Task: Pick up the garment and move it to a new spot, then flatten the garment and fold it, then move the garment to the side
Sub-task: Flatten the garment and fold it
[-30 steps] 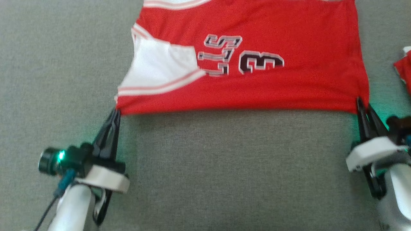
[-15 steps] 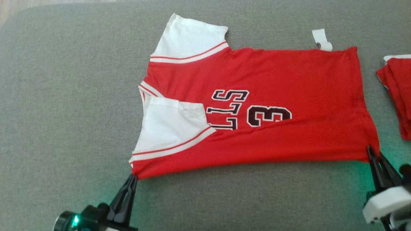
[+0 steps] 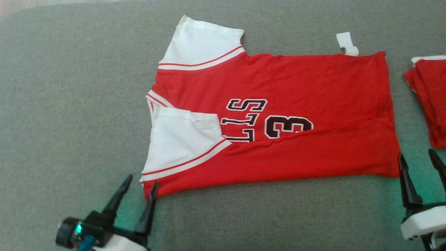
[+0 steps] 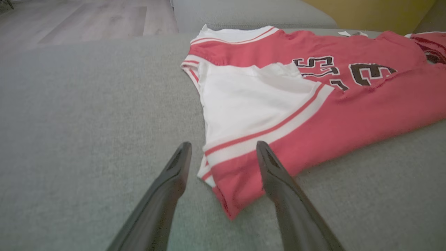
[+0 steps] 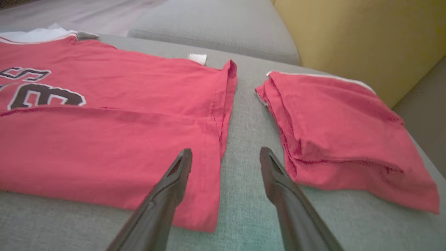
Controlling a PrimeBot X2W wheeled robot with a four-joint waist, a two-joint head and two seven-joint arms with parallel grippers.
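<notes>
2 grippers stood with their fingers spread wide, and neither one held anything. In your head view the garment, a red jersey with white sleeves, lay flat across the middle of the grey cushion, with its collar end toward 9 o'clock and its hem toward 3 o'clock. The near long edge was folded up over the body, and the crease cut across the foot of the dark lettering. A white tag stuck out at 1 o'clock.

Your left gripper sat at 7 o'clock by the near collar-side corner. Your right gripper sat at 4 o'clock, just beside the near hem corner.

The left wrist view gave you a closer look: the red corner lay on the cushion between the 2 fingers. Whether either finger touched the cloth, you could not tell. That view also took in wooden floor at 11 o'clock.

The head view cut off the folded red pile at 3 o'clock. The right wrist view gave you its stacked layers whole, apart from the jersey, with 1 finger over the hem corner and the other over the bare strip between. A yellow wall stood at 1 o'clock.
</notes>
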